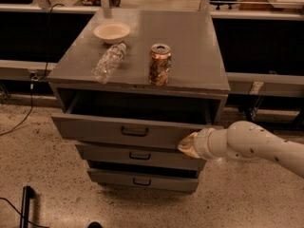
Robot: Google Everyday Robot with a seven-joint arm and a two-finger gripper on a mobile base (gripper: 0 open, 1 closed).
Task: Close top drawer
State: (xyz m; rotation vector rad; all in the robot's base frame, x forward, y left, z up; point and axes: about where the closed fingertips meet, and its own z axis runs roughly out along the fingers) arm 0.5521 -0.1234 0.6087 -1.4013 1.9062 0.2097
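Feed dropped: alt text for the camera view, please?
The top drawer stands open, the end effector at the right end of its front. A can, a lying bottle and a bowl sit on the cabinet.

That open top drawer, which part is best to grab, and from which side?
Probably the small black handle mid-front of the top drawer, approached from the front: it is the only part standing off the flat face. The pincer is at the drawer front's right end, away from the handle.
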